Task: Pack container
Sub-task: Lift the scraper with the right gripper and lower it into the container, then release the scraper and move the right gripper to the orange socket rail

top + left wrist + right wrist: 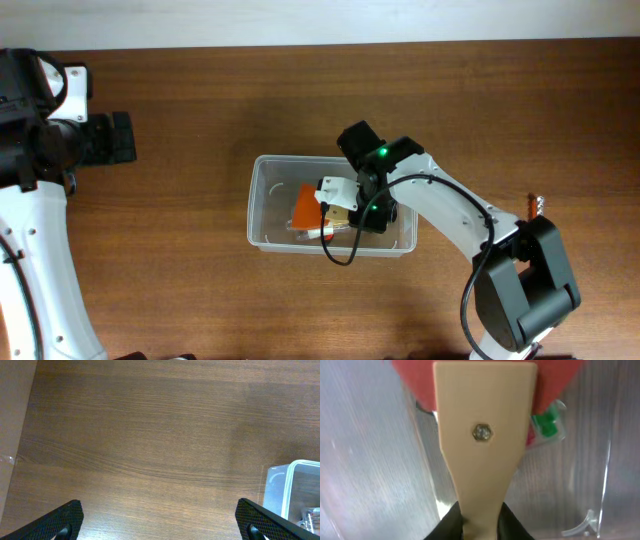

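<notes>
The clear plastic container [256,214] stands at the table's middle. An orange flat object [304,205] lies in it. My right gripper [352,210] is low inside the container, shut on a beige flat tool [482,435] with a hex bolt in it. In the right wrist view the fingers [481,527] pinch the tool's narrow end, and its wide end lies over the red-orange object [407,377], beside a green piece [549,425]. My left gripper [120,138] is open and empty at the far left. In its wrist view the fingers [160,530] frame bare wood, with the container's corner [280,485] at right.
A small reddish-brown tool [537,204] lies on the table at the far right, by the right arm's base. The table's back edge runs along the top of the overhead view. A clear curved mark in the container's floor shows by the container wall.
</notes>
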`<state>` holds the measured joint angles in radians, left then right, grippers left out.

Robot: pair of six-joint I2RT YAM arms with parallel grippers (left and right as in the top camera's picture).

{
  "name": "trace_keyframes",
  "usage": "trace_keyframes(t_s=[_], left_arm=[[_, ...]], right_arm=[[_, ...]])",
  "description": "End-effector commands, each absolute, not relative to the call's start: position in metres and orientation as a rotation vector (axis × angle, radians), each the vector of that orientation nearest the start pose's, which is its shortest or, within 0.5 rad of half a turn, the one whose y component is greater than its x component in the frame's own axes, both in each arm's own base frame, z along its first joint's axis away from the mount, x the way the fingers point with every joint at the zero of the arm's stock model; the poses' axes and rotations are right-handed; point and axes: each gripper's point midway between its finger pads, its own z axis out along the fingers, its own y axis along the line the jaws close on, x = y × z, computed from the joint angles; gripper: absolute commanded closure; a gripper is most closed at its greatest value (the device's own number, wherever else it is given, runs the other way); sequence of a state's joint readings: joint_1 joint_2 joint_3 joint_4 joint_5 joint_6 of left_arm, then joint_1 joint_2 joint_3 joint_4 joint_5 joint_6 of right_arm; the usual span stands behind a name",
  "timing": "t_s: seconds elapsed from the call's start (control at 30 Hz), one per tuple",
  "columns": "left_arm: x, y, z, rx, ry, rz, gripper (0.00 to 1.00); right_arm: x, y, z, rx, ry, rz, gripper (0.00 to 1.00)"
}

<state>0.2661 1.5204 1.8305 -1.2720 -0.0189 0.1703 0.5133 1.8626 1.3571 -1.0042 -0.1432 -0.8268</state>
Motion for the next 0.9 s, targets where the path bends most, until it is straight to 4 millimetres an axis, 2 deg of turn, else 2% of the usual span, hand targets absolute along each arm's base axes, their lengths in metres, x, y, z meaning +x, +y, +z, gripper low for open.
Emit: trace_keyframes(t_s=[0.0, 0.1, 0.17, 0.23, 0.3, 0.4, 0.43, 0.47, 0.5, 0.57, 0.63, 0.73, 0.87], left_arm=[[0.348, 0.101, 0.308, -0.154, 2.540, 0.201, 0.01], [0.348, 0.101, 0.307, -0.153, 2.543, 0.201, 0.01], [0.348, 0.101, 0.307, -0.153, 2.543, 0.201, 0.01], [0.348, 0.101, 0.307, -0.154, 2.543, 0.201, 0.01], [0.348, 0.101, 0.307, -0.153, 2.543, 0.202, 0.01], [0.348, 0.101, 0.307, -0.153, 2.543, 0.202, 0.01], [0.348, 0.101, 0.307, -0.153, 2.543, 0.202, 0.01], [0.348, 0.101, 0.307, -0.153, 2.543, 0.202, 0.01], [0.348, 0.101, 0.307, -0.153, 2.543, 0.202, 0.01], [0.348, 0.101, 0.307, -0.153, 2.543, 0.202, 0.01], [0.348, 0.101, 0.307, -0.153, 2.543, 0.202, 0.01], [0.348, 0.101, 0.307, -0.153, 2.543, 0.202, 0.01], [0.348, 0.101, 0.307, -0.153, 2.542, 0.202, 0.01]], right_arm=[[0.299, 0.198, 0.061, -1.899, 2.361, 0.199, 0.64], [0.299, 0.198, 0.061, -1.895, 2.366, 0.199, 0.32], [0.301, 0.197, 0.063, -1.881, 2.378, 0.183, 0.17], [0.309, 0.193, 0.071, -1.805, 2.428, 0.118, 0.13], [0.319, 0.189, 0.089, -1.737, 2.453, 0.050, 0.10], [0.344, 0.179, 0.135, -1.561, 2.463, -0.085, 0.01], [0.356, 0.171, 0.156, -1.450, 2.473, -0.148, 0.01], [0.372, 0.153, 0.187, -1.264, 2.488, -0.229, 0.01], [0.381, 0.139, 0.207, -1.130, 2.499, -0.273, 0.01], [0.391, 0.104, 0.241, -0.865, 2.527, -0.332, 0.01], [0.393, 0.065, 0.263, -0.620, 2.559, -0.356, 0.01], [0.383, -0.004, 0.279, -0.231, 2.619, -0.370, 0.01], [0.355, -0.087, 0.269, 0.215, 2.712, -0.378, 0.01]])
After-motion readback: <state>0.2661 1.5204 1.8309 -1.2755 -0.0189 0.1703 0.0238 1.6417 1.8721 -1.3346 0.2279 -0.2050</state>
